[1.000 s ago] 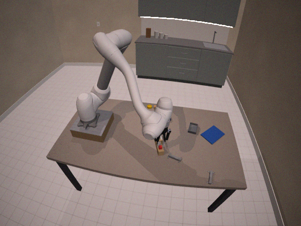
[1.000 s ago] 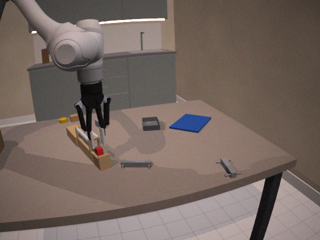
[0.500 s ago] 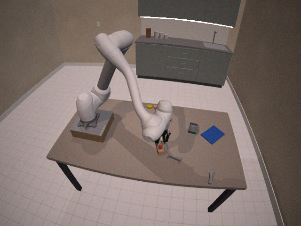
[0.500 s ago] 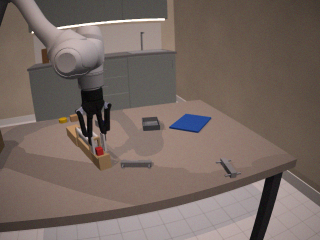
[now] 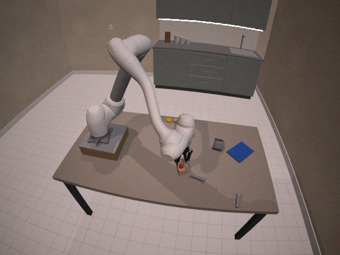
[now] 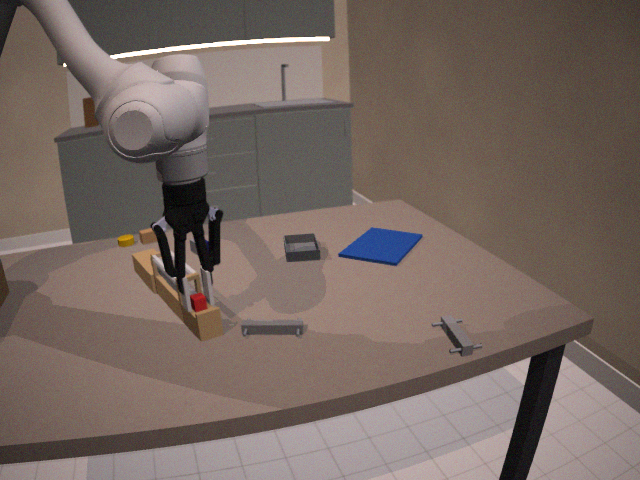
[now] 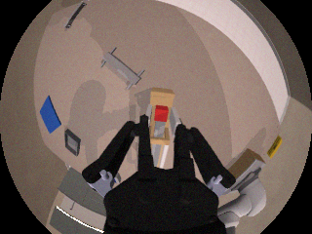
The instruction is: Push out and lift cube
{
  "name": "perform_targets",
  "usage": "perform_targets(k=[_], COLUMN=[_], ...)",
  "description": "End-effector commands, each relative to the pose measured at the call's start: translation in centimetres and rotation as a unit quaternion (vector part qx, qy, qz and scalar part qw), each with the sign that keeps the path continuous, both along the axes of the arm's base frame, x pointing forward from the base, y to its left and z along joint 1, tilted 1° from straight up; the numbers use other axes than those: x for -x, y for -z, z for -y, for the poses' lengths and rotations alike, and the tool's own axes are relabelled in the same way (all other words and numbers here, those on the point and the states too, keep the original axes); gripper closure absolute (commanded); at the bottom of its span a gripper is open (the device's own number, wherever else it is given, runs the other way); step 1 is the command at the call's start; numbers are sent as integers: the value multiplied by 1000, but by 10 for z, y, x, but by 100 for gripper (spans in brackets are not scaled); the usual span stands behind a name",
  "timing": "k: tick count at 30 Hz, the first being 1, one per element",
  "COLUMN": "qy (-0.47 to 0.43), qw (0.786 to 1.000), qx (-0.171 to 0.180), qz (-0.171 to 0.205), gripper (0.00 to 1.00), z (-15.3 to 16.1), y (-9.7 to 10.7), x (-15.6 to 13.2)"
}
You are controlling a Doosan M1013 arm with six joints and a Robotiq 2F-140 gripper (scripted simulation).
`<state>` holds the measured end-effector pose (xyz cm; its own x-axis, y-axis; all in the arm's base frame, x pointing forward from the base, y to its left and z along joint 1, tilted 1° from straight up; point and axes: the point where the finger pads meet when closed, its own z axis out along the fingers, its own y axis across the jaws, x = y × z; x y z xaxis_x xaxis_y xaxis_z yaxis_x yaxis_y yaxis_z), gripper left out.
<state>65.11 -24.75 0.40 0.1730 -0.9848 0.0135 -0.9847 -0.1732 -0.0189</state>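
Centre-left of the exterior view, gripper (image 6: pixel 195 283) hangs low over the tan channel (image 6: pixel 155 283), fingers partly apart, straddling the channel walls, clamped on nothing. Red cube (image 6: pixel 198 302) sits in the channel near its front end, between the fingertips. Right of it on the table (image 6: pixel 465 289): two grey bars (image 6: pixel 272 327), (image 6: pixel 456 334), a grey tray (image 6: pixel 301 247), a blue mat (image 6: pixel 381 245).

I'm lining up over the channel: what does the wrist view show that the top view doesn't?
Wrist only: the end effector straddling the channel, fingers outside its walls, not gripping.

Top only: the table's legs.

Both: the red cube at the channel's end, the blue mat, the grey tray, two grey bar tools.
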Motion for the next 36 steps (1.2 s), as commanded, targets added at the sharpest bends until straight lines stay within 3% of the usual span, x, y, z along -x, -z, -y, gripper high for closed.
perform_targets(k=[1,25,26,36], qy=[0,0,0,0], qw=[1000,1000,1000,1000], qx=[0,0,0,0], qz=[0,0,0,0], gripper=[75,75,100,100], z=[0,0,0,0], y=[0,0,0,0], x=[0,0,0,0])
